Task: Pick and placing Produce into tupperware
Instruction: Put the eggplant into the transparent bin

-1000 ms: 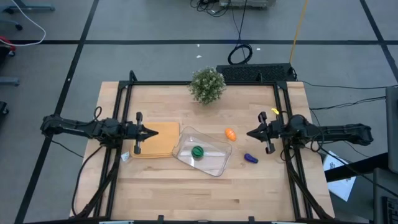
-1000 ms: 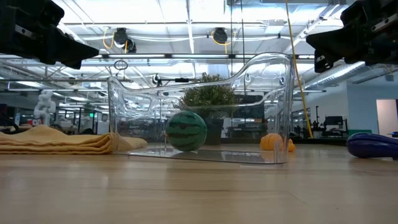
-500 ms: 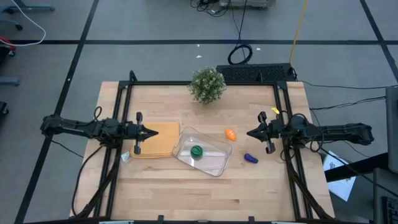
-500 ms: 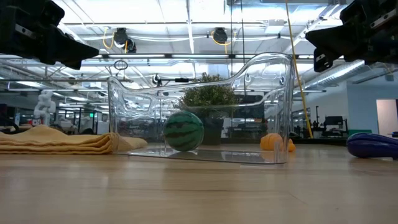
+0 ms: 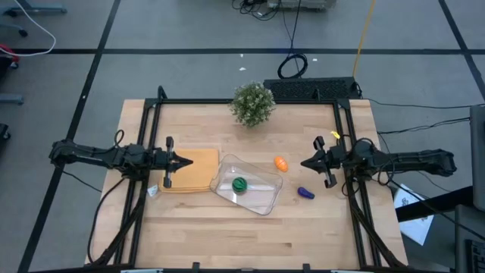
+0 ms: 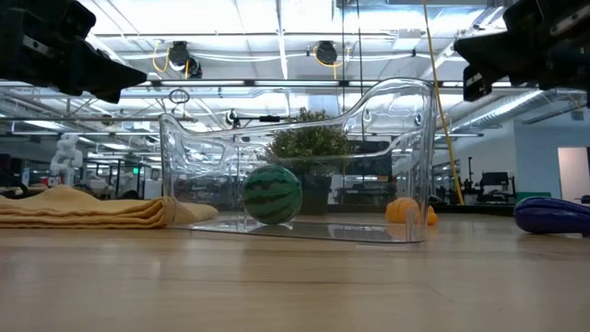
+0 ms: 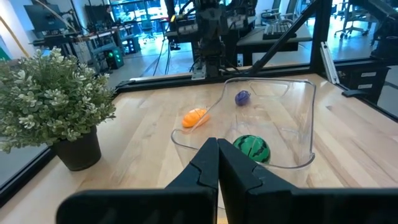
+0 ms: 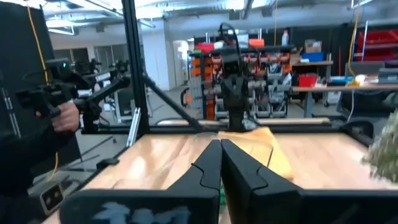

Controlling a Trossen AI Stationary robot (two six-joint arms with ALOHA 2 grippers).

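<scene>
The clear tupperware [image 5: 261, 199] lies mid-table, resting on its flat bottom. The round green piece [image 5: 240, 183] sits inside it on that bottom [image 6: 274, 194]. The orange piece [image 5: 281, 163] lies on the wood just beyond the tupperware's far right corner. The purple piece [image 5: 305, 192] lies on the table to its right. My left gripper [image 5: 189, 161] hovers shut over the tan mat, left of the tupperware, pointing at it [image 7: 217, 146]. My right gripper [image 5: 303, 162] hovers shut, right of the orange piece, with nothing in it [image 8: 221, 149].
A folded tan mat [image 5: 198, 171] lies against the tupperware's left side. A potted bushy plant [image 5: 252, 104] stands at the far edge's middle. Black frame rails [image 5: 148, 152] run along the left, right and far sides. A person's hand [image 8: 62, 115] shows beyond the table.
</scene>
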